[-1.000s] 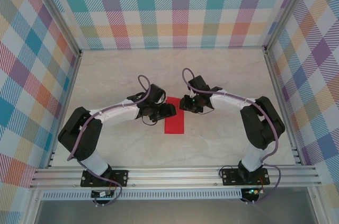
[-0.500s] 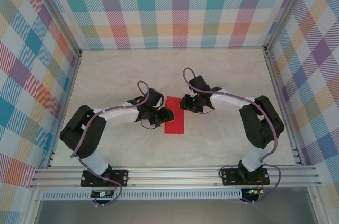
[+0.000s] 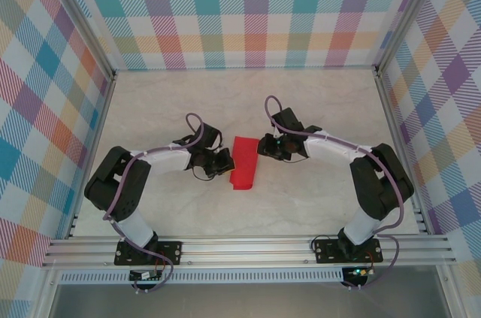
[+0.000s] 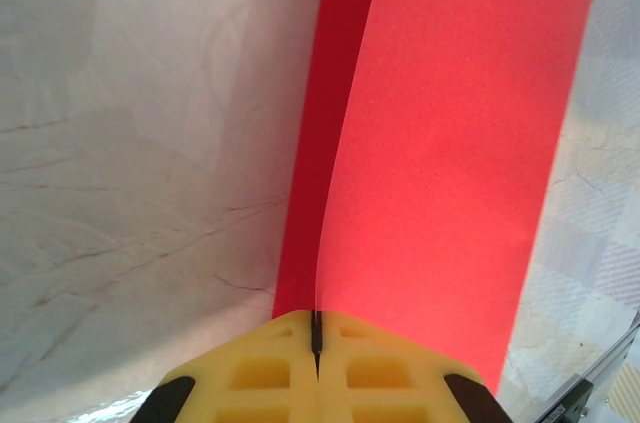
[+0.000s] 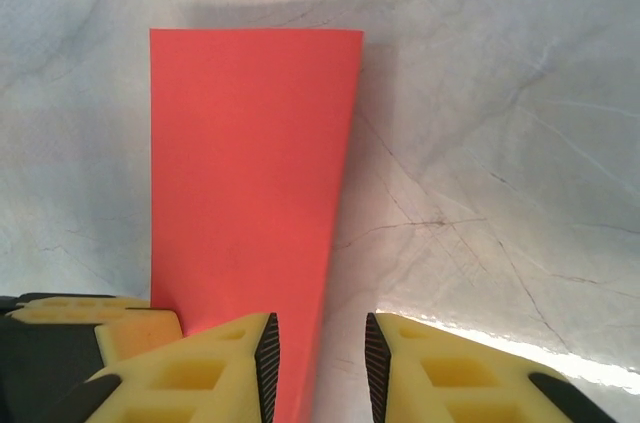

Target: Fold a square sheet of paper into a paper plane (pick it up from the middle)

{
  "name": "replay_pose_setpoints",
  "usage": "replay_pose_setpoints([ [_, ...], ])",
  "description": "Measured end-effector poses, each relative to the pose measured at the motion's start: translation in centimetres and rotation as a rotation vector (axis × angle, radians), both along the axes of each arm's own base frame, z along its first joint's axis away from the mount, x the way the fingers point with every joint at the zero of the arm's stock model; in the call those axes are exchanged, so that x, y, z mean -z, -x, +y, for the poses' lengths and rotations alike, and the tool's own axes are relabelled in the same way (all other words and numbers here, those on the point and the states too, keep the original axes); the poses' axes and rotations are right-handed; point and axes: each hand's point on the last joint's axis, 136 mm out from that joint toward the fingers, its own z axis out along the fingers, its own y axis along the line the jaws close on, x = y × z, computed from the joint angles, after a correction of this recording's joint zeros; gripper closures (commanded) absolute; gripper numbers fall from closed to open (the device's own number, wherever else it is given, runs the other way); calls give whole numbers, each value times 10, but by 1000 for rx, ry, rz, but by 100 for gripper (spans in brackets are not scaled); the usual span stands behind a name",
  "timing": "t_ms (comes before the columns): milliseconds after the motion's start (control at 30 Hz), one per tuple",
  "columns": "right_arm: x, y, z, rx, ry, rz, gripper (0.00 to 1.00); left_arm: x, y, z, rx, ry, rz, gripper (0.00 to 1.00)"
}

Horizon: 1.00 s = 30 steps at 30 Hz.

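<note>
The square sheet of paper (image 3: 243, 162) is bright red and lies folded into a narrow rectangle in the middle of the table. My left gripper (image 3: 225, 162) is at its left edge. In the left wrist view its yellow fingers (image 4: 270, 373) are pressed together on the sheet's near edge, and the red sheet of paper (image 4: 450, 143) stretches away from them in two layers. My right gripper (image 3: 264, 145) stands at the sheet's upper right corner. There its jaws are open (image 5: 320, 363), and the right edge of the sheet of paper (image 5: 250, 173) runs between them.
The pale marbled table (image 3: 316, 107) is walled by plaid panels (image 3: 248, 10) at the back and both sides. An aluminium rail (image 3: 248, 246) crosses the front by the arm bases.
My left gripper has closed on the sheet's left edge and drawn back a little to the left. The sheet now sits slightly skewed. The right gripper has barely moved.
</note>
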Motion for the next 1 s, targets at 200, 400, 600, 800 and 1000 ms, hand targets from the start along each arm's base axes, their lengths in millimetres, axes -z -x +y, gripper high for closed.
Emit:
replay_pose_setpoints([
  [200,1,6,4,-22,-29,13,70,4,2,7,-2,-1,10,96],
  [400,2,13,8,-32,-49,23,69,-13,3,6,9,23,-22,96],
  [600,-11,13,0,11,-49,-11,65,-51,0,19,20,-31,-123,96],
  [800,-40,7,-12,72,-52,-102,58,-110,-10,38,20,-107,-280,96],
  [1000,-36,8,-17,100,-34,-102,56,-135,-11,39,69,-120,-353,96],
])
